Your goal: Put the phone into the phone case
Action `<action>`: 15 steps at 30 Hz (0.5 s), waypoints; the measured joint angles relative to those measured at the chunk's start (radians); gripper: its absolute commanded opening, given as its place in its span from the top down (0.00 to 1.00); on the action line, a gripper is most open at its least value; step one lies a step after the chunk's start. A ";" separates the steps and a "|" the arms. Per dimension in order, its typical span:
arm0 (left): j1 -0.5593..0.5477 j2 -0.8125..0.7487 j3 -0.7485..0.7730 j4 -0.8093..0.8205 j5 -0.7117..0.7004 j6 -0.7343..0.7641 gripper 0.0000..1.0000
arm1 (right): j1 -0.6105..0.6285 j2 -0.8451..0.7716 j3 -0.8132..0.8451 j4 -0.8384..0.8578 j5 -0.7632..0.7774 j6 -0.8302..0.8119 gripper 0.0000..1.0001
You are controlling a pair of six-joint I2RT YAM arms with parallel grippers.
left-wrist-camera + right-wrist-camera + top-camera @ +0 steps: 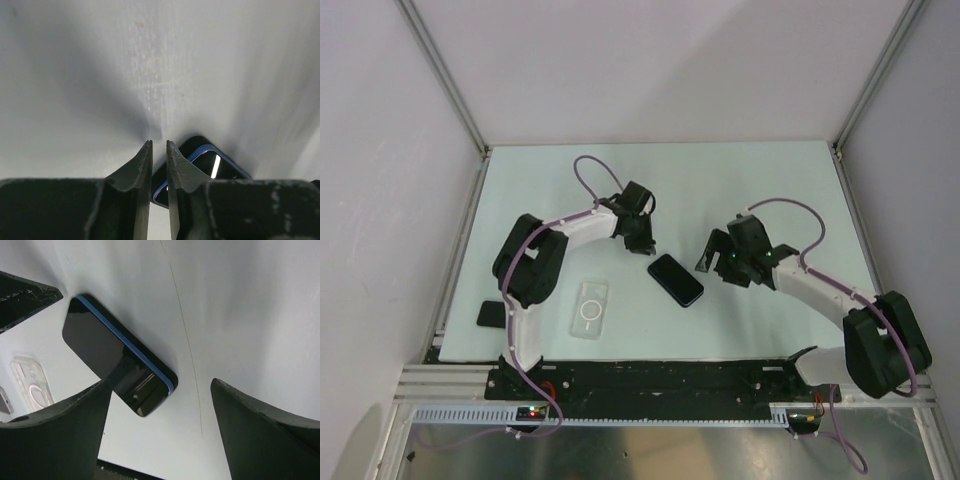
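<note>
The phone (675,279) lies flat and diagonal on the table, screen up, with a blue rim; it also shows in the right wrist view (115,352). The clear phone case (590,308) with a white ring lies apart from it, to the left and nearer the arm bases, and is seen again at the left edge of the right wrist view (32,382). My left gripper (640,240) hovers at the phone's far left corner (210,160), its fingers (140,170) nearly together around nothing. My right gripper (712,262) stands wide open just right of the phone, holding nothing (161,385).
A small dark flat object (490,314) lies by the table's left edge, left of the left arm's base. The black rail (650,380) carrying both arm bases runs along the near edge. White walls and metal posts (445,75) enclose the table.
</note>
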 measured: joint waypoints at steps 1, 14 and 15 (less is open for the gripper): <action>-0.006 0.000 -0.010 0.002 0.000 0.000 0.81 | 0.000 -0.014 -0.026 0.008 -0.010 0.017 0.08; -0.047 -0.056 -0.116 0.048 -0.035 -0.039 0.84 | 0.063 -0.098 -0.263 0.261 -0.124 0.249 0.04; -0.049 -0.063 -0.124 0.051 -0.037 -0.044 0.84 | 0.069 -0.094 -0.264 0.281 -0.126 0.257 0.05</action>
